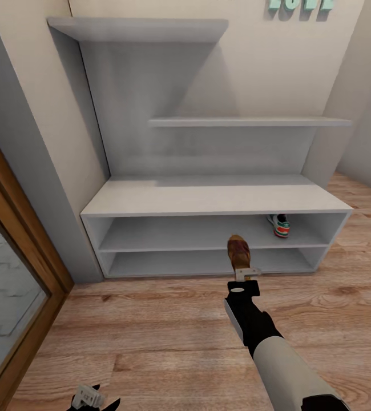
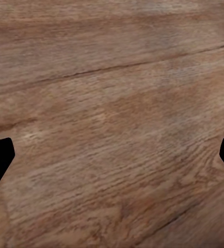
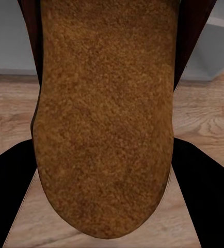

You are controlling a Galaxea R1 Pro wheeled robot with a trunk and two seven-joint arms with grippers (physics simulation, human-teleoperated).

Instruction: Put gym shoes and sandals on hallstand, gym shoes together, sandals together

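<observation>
Wood floor (image 1: 151, 337) fronts the hallstand (image 1: 208, 197); right jaws (image 1: 247, 275) pinch 1 sandal (image 1: 238, 251) before its shelves, left jaws (image 2: 112, 160) spread.

Background only: cream wall (image 1: 277, 63) behind the unit, plain, unevenly lit. Teal raised lettering (image 1: 299, 7) on it at the upper edge, cut off by the frame, unreadable. Second wall (image 1: 365, 97) on the right meets the back wall in a corner and runs toward the camera. Left side: grey wall section or pillar (image 1: 20, 148) standing forward of the back wall. Beside it a brown wooden door frame (image 1: 23, 257) runs diagonally down to the lower left corner. Inside the frame a pale glass panel (image 1: 5, 297) with faint zigzag reflections; can't tell what's behind it.
</observation>
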